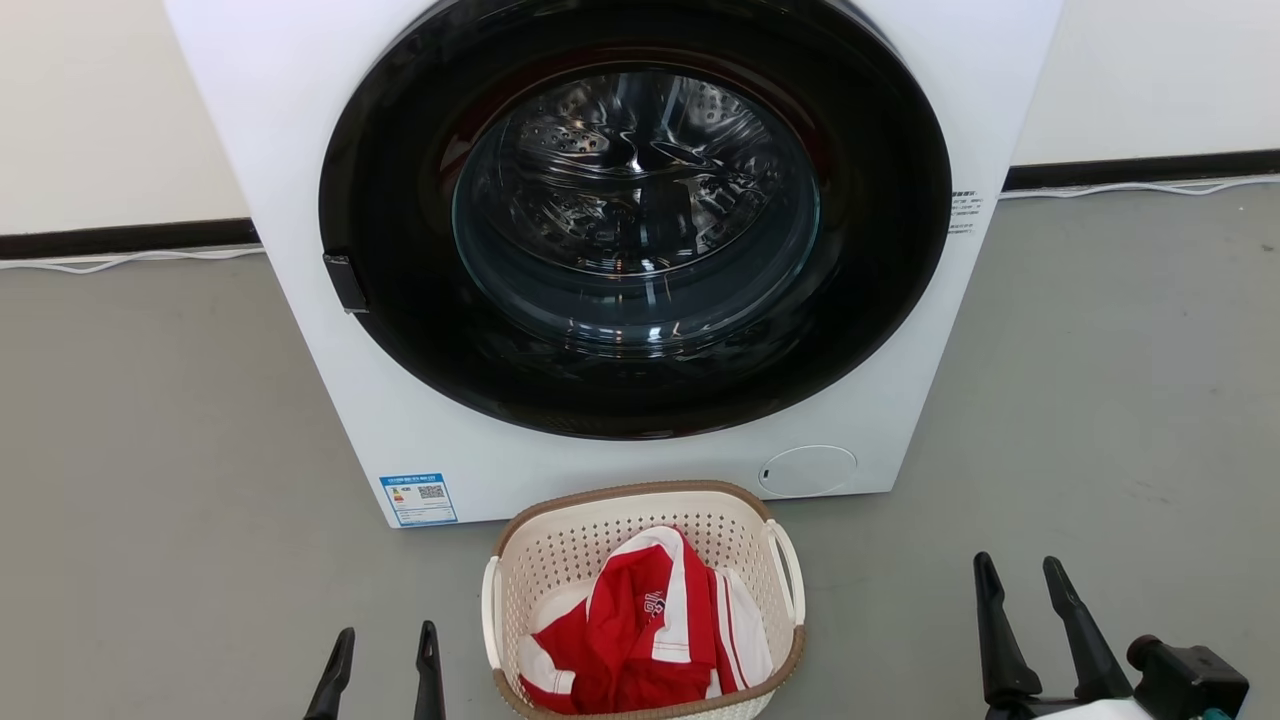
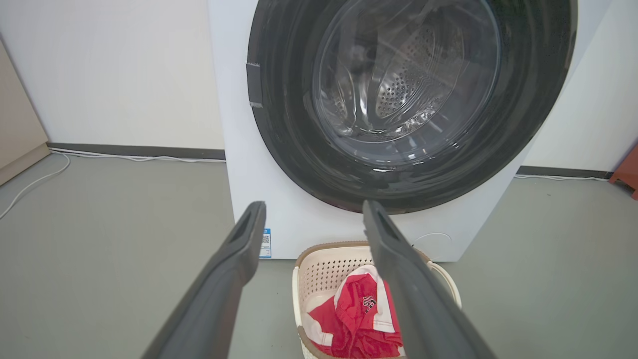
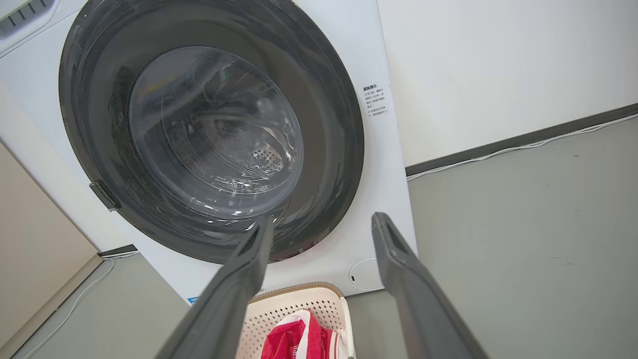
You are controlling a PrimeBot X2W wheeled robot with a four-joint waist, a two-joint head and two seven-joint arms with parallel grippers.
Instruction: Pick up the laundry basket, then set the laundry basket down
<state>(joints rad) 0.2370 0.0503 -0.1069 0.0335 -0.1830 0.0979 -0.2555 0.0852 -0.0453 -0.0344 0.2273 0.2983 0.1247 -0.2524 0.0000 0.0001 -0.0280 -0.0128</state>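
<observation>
The laundry basket [image 1: 560, 560], cream-white and perforated with a brown rim and white loop handles, stands on the grey floor just before the washing machine. A red and white garment [image 1: 640, 630] lies inside it. The basket [image 2: 319, 269] sits low centre in the left wrist view and the basket [image 3: 284, 311] at the bottom edge of the right wrist view. My left gripper [image 1: 385, 640] is open, left of the basket and apart from it. My right gripper [image 1: 1022, 572] is open too, well to the basket's right, holding nothing.
A large white washing machine [image 1: 330, 400] with a dark round glass door stands close behind the basket. A white cable [image 1: 120, 262] runs along the dark baseboard. Grey floor stretches on both sides. A beige panel [image 2: 15, 129] stands at the far left.
</observation>
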